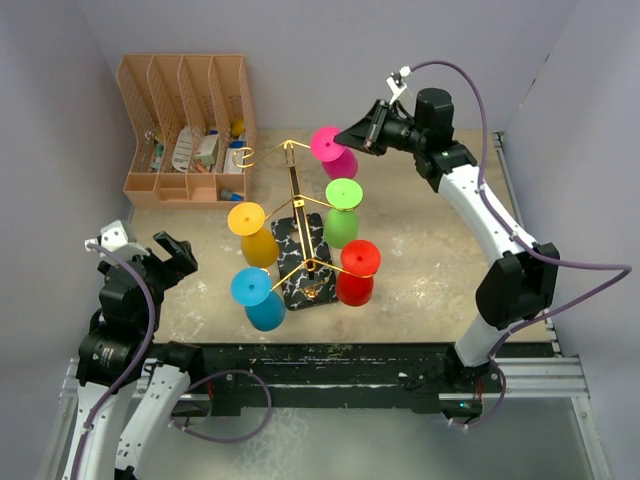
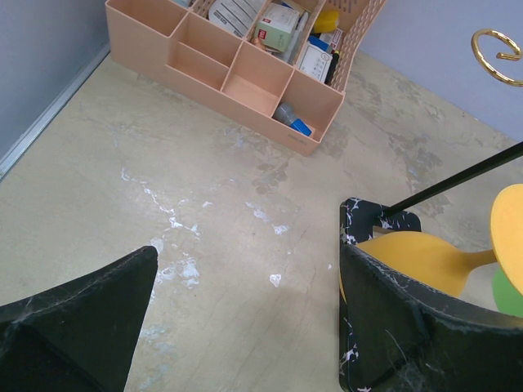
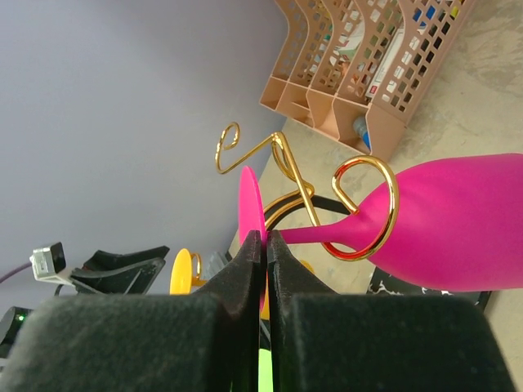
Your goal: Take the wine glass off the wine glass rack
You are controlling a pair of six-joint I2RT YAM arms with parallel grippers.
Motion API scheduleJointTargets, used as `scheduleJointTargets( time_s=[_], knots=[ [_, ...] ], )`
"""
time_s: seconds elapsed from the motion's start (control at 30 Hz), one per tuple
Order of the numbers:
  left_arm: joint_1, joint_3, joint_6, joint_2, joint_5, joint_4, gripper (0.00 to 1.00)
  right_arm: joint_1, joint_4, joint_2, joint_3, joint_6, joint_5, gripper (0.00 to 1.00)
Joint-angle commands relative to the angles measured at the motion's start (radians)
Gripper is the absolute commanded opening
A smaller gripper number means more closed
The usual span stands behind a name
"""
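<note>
Grasp step: right gripper [image 3: 263,245] pinched shut on the pink wine glass [image 3: 458,229] foot, stem hanging in the rack [image 1: 300,215] hook [image 3: 368,208], left gripper [image 2: 249,237] open and idle; next move should slide the stem out through the hook's gap.

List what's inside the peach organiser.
The organiser holds small boxes and packets in its tall back slots, a yellow item, and a blue-capped piece in one low front tray. Slot walls cover their lower parts.

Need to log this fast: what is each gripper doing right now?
Left gripper: open, holding nothing.
Right gripper: shut on the foot of the pink wine glass, which hangs on the wine glass rack.
</note>
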Motion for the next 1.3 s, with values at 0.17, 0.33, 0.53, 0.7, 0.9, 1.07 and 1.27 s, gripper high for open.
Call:
scheduleJointTargets(
  time_s=[0.17,0.33,0.53,0.7,0.9,1.07,1.27],
  knots=[
    [-0.006,0.022,0.000,0.011,0.005,0.031,0.96,0.019,0.056,0.049,0.119,0.005,-0.048,0.00],
    [-0.006,0.021,0.000,0.007,0.003,0.031,0.96,0.027,0.079,0.086,0.146,0.020,-0.047,0.00],
    [-0.006,0.021,0.002,0.009,0.007,0.034,0.96,0.028,0.103,0.120,0.179,0.014,-0.031,0.00],
    [-0.006,0.024,0.001,0.010,0.011,0.044,0.99,0.028,0.094,0.151,0.242,-0.035,0.040,0.00],
    [-0.006,0.030,-0.008,0.016,0.037,0.056,0.99,0.028,-0.013,0.232,0.440,-0.153,0.134,0.00],
    [-0.006,0.048,0.025,0.076,0.128,0.087,1.00,0.028,-0.139,0.259,0.578,-0.350,0.306,0.00],
    [-0.006,0.282,0.071,0.196,0.398,0.151,0.36,0.042,-0.067,-0.032,0.308,-0.698,0.410,0.00]
  ],
)
